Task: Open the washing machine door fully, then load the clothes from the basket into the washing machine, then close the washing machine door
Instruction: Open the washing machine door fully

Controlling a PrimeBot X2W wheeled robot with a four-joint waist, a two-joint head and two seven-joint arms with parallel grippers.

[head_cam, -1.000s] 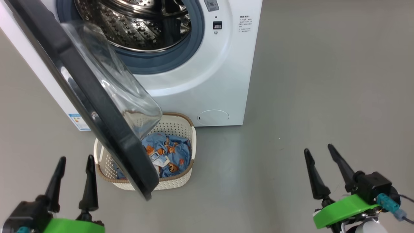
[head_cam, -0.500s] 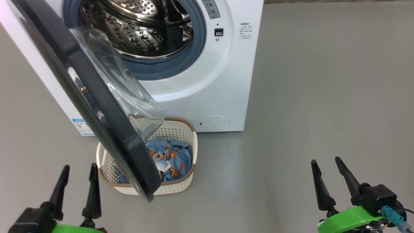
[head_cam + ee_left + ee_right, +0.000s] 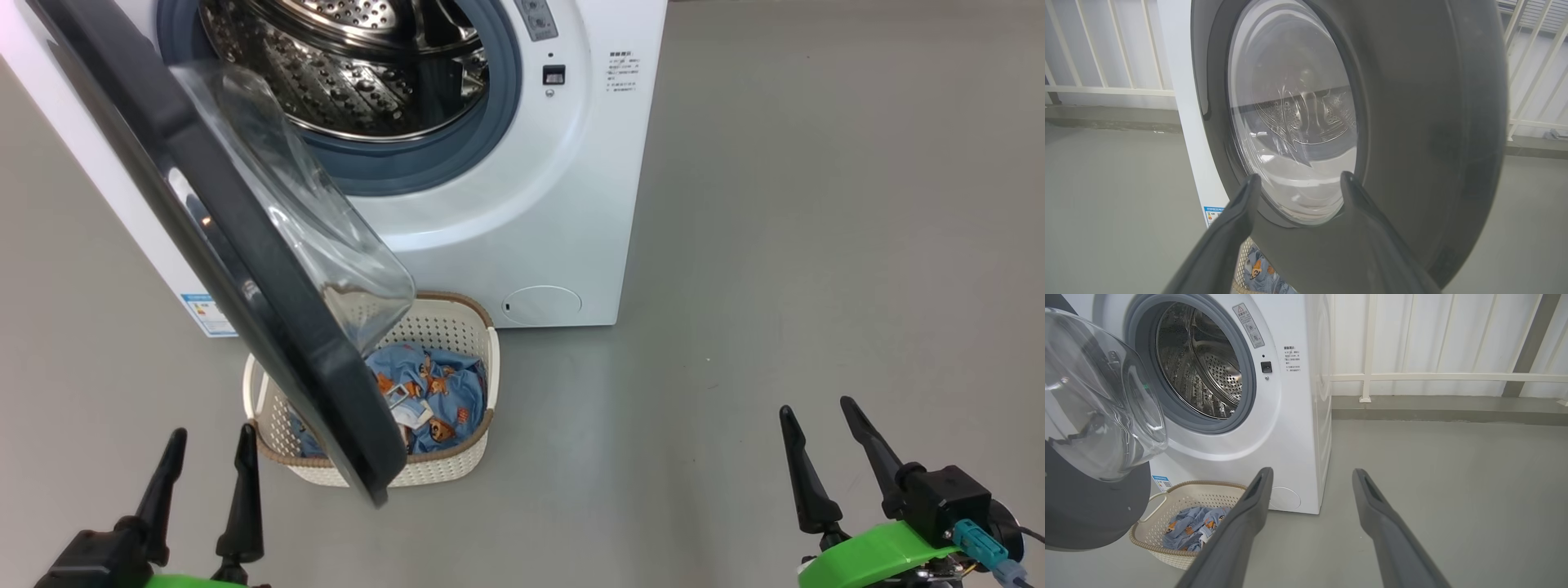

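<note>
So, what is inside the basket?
The clothes, light blue with orange-brown bears and some white. The washing machine door hides the basket's left part in the head view; anything beneath them is covered.

A smooth grey floor (image 3: 816, 204) with a dull sheen lies under even, soft light. Along its far edge runs a low grey kerb (image 3: 1433, 410), on which stands a white railing (image 3: 1433, 377) of upright bars, in front of a pale wall (image 3: 1412, 335). A dark grey post (image 3: 1531, 339) slants at the right wrist view's upper right.
</note>
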